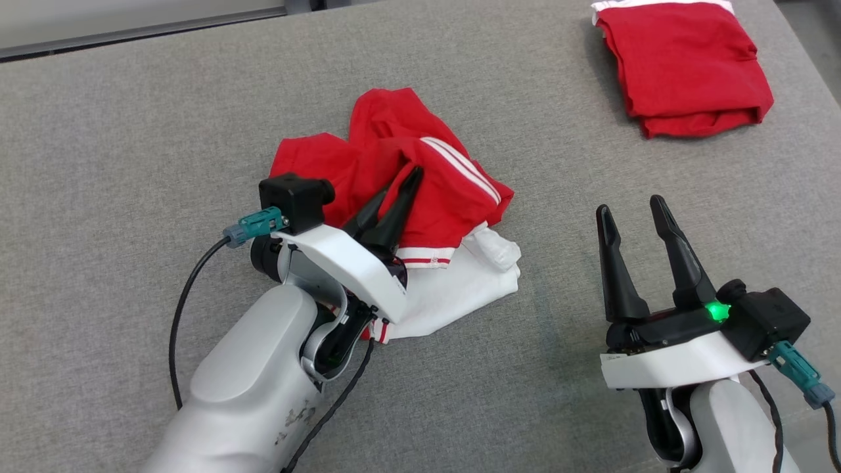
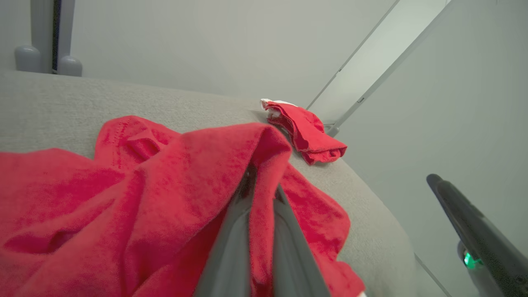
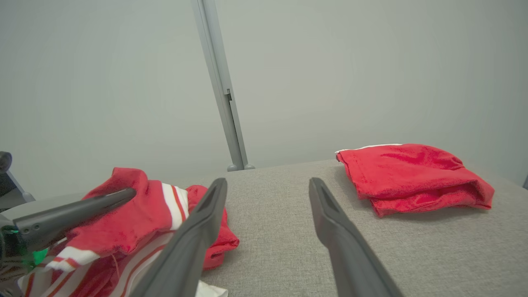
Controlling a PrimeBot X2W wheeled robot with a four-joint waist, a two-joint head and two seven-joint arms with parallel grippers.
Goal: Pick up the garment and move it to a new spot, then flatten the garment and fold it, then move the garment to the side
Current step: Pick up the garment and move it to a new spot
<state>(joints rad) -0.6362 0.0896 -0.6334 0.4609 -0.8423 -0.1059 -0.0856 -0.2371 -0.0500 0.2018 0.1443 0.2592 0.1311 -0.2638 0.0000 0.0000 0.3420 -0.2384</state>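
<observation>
Head view — left gripper pinches shapeless, heaped garment; right gripper wide, empty

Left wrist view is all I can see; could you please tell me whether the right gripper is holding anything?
Observer: No, the right gripper stands open and empty over the table, to the right of the garment.
Operator: Thank you. Is the garment red all over?
Observer: No, a white part with red stripes lies on the table by the left gripper.
</observation>
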